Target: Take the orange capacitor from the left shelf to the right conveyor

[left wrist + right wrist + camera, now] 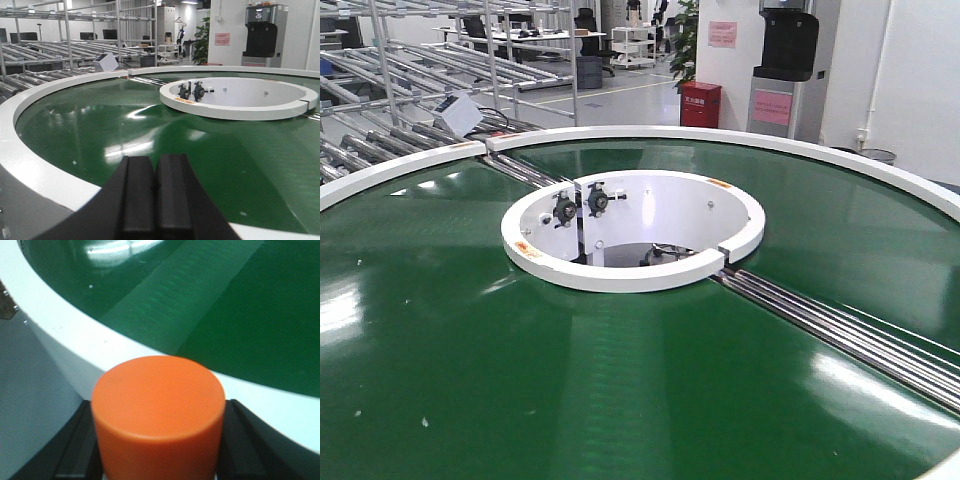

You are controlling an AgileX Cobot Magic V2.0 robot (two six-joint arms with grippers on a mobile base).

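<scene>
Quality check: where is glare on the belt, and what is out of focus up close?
Front view: white glare streaks the green conveyor belt at left and lower right; otherwise sharp. Left wrist view: bright reflections mid-belt; the left gripper in the foreground is dark and soft. Right wrist view: the orange capacitor fills the bottom, soft-edged, the black fingers beside it blurred.

Setting: industrial automation test hall, open-plan. Evidence: large circular green conveyor [440, 350] with white rim; steel roller racks [375, 145] alongside; polished grey floor [620, 100]; office desks [535, 38] and chairs behind; potted plant [682, 40]; possibly a water dispenser [786, 60] at the wall.
</scene>
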